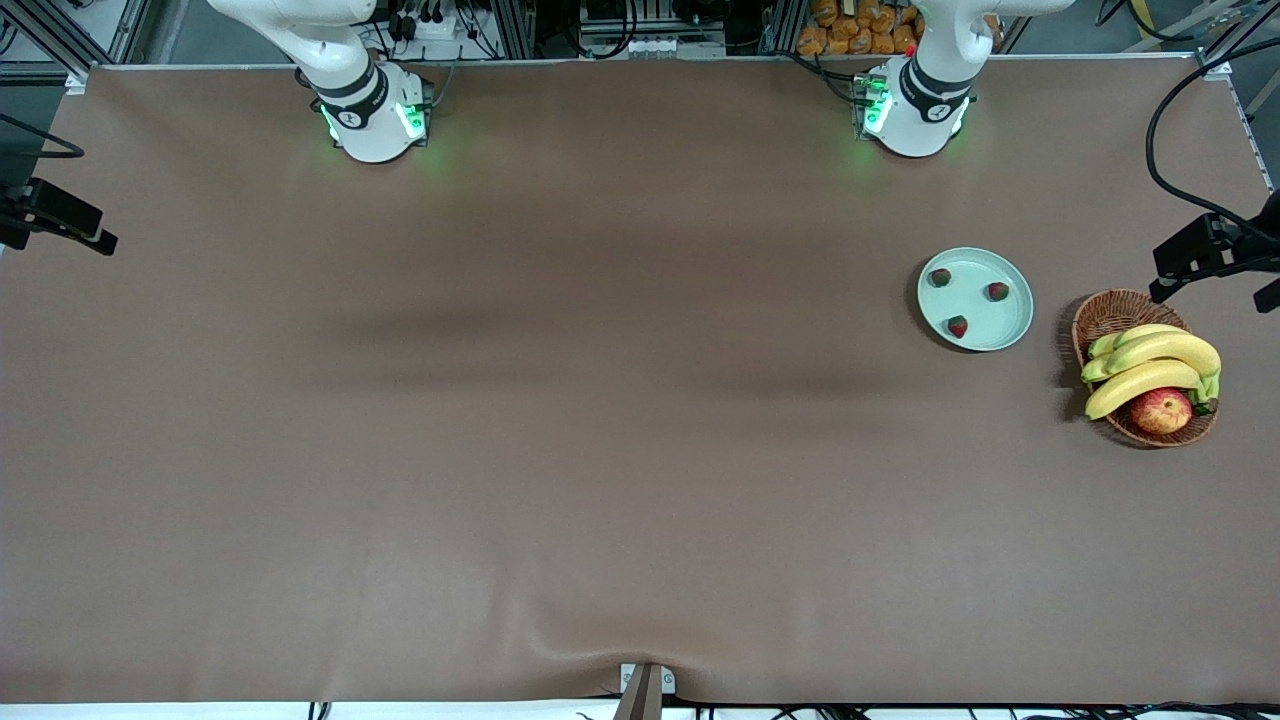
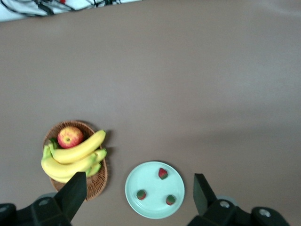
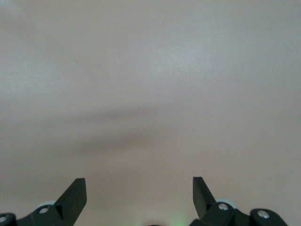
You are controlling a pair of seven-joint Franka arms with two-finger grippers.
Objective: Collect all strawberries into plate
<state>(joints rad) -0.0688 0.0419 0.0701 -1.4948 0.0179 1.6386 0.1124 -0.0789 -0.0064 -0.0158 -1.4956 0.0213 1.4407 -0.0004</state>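
Observation:
The pale mint-green plate (image 1: 978, 304) lies toward the left arm's end of the table, beside the basket. Three small red strawberries lie in it: one (image 1: 940, 277), a second (image 1: 997, 291) and a third (image 1: 958, 326). In the left wrist view the plate (image 2: 151, 182) holds the same berries (image 2: 162, 173), (image 2: 141, 194), (image 2: 170, 199). My left gripper (image 2: 138, 183) is open and empty, high above the plate. My right gripper (image 3: 138, 182) is open and empty over bare brown table. Each hand shows in the front view.
A brown wicker basket (image 1: 1112, 312) with yellow bananas (image 1: 1150, 362) and a red-yellow apple (image 1: 1161, 410) stands beside the plate, toward the table's end. It also shows in the left wrist view (image 2: 96, 186). My black grippers hang at both table ends.

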